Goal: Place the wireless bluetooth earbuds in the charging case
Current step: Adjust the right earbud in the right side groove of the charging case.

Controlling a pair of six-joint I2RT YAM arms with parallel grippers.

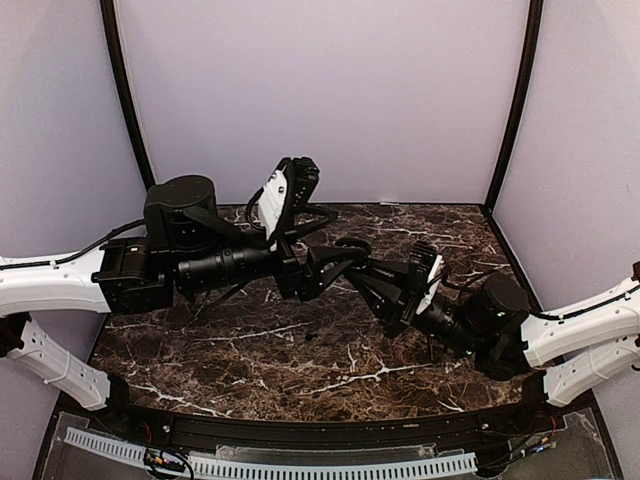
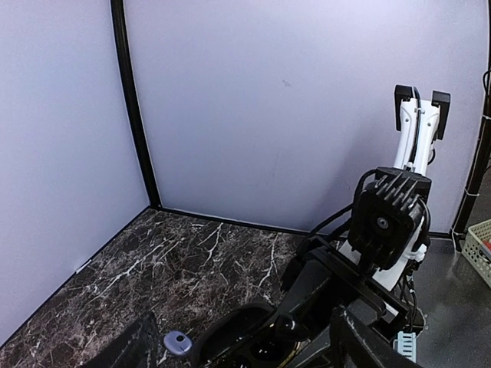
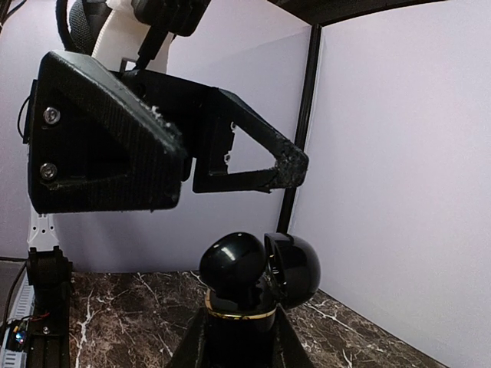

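Observation:
My right gripper [image 3: 236, 333] is shut on the black charging case [image 3: 238, 318], gripping it below its gold rim. The case stands upright with its lid [image 3: 298, 268] hinged open. A dark rounded earbud [image 3: 232, 264] sits on the case's top, sticking up out of it. My left gripper [image 2: 245, 349] hovers just above the case, open, its fingertips [image 3: 285, 165] holding nothing. A pale purple earbud [image 2: 177, 343] shows next to the left gripper's left finger. In the top view both grippers meet mid-table, left gripper [image 1: 345, 262] and right gripper [image 1: 388, 295].
Pale purple walls with black corner posts [image 2: 130, 100] close in the table at the back and sides. The right arm's wrist camera [image 2: 383, 222] rises close in front of the left wrist. A pale slatted basket [image 2: 479, 249] stands off the table's right side.

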